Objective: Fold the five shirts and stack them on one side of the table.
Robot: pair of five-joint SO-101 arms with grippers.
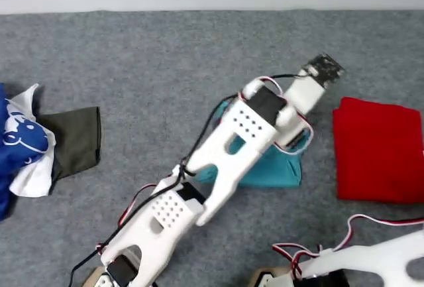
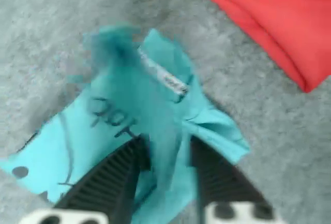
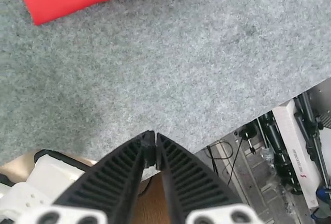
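Your left gripper (image 2: 164, 168) has its fingers opening over the teal shirt (image 1: 273, 169) at mid-table, near the folded red shirt (image 1: 377, 151), so grip it, then draw it low and flat to avoid creases, while your right gripper (image 3: 155, 149) sits pressed shut, empty.

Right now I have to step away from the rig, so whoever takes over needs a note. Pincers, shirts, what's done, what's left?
Left pincer: opening over the teal shirt, mid-table.
Right pincer: shut, empty, above the table near its front edge.
Done: the red shirt lies folded on the right arm's side.
Left: finish the teal shirt, probably stacking it on the red one. Then fold the dark shirt and the crumpled blue-and-white cloth on the opposite side. I cannot tell how many shirts are in that heap.
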